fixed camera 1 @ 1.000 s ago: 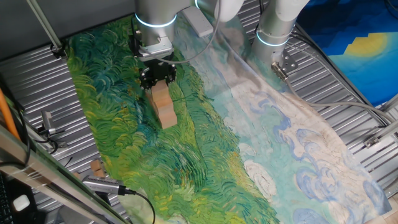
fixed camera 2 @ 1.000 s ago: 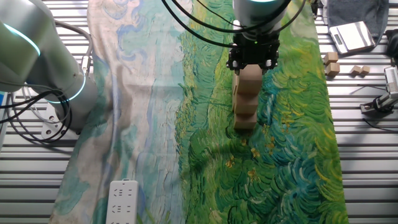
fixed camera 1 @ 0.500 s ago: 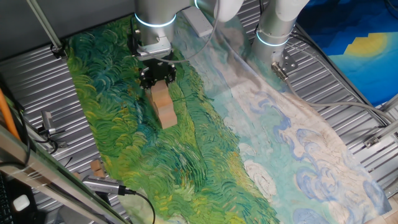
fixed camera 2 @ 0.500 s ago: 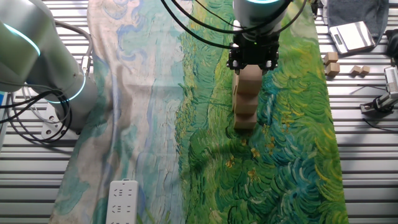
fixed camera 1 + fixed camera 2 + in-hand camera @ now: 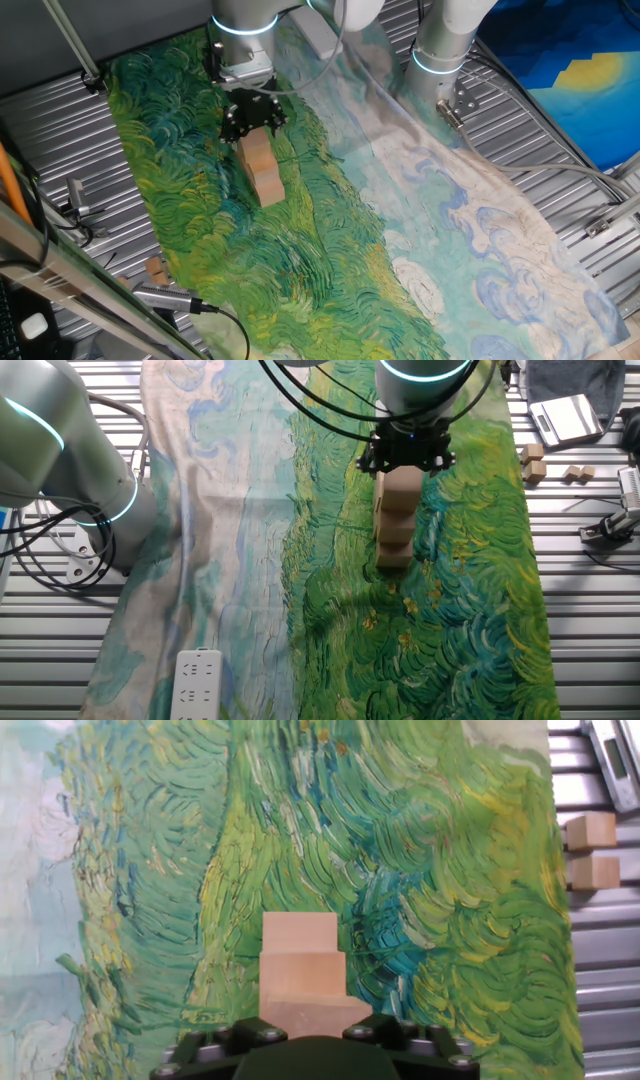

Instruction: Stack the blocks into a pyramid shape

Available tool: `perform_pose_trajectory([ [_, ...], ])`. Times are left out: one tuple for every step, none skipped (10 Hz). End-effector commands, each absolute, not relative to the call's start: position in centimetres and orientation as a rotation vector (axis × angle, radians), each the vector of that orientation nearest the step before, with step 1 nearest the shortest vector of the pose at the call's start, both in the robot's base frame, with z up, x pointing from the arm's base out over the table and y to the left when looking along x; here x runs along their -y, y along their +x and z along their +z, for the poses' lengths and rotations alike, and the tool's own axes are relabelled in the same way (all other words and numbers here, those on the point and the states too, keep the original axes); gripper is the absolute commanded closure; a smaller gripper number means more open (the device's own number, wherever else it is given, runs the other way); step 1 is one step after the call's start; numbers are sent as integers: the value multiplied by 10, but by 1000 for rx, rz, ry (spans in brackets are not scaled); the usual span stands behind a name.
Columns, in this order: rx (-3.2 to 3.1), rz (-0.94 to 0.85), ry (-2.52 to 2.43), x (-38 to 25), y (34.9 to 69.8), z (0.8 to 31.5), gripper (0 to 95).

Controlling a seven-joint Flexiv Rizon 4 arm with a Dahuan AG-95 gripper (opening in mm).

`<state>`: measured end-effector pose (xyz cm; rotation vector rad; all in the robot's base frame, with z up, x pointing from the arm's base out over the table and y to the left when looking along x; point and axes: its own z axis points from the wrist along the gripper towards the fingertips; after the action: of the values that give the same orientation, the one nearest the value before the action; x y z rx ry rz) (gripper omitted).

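Three tan wooden blocks stand in a leaning column [image 5: 262,170] on the green part of the painted cloth. It also shows in the other fixed view [image 5: 397,515]. In the hand view they step away from the camera, with the top block [image 5: 305,1012] nearest. My gripper [image 5: 252,118] hangs directly over the top block [image 5: 403,482]. Its fingers are spread wider than the block and do not grip it. Two more blocks [image 5: 592,850] lie on the metal table to the right of the cloth, also seen in the other fixed view [image 5: 532,463]. The remaining block is not in view.
Two smaller tan pieces [image 5: 580,473] lie beside the spare blocks. A second arm's base [image 5: 440,50] stands at the cloth's far edge. A white power strip [image 5: 198,685] lies on the cloth's pale end. A scale [image 5: 565,418] and cables sit on the ribbed metal table.
My gripper has spread its fingers above the top block. The column of blocks has not moved.
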<state>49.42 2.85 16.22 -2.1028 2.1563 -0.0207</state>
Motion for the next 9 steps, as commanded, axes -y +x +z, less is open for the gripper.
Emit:
perform_pose_trajectory([
  [-2211,27,-2054,-30,494,166,0],
  [-2214,33,-2052,-29,495,168,0],
  [-2230,39,-2049,-29,499,179,0],
  [-2236,33,-2052,-30,505,188,0],
  [-2246,29,-2050,-32,514,197,0],
  [-2268,10,-2043,-35,524,206,190],
  [-2286,-10,-2034,-37,530,211,190],
  [-2328,-31,-1994,-40,537,215,760],
  [-2344,-54,-1991,-44,547,216,950],
])
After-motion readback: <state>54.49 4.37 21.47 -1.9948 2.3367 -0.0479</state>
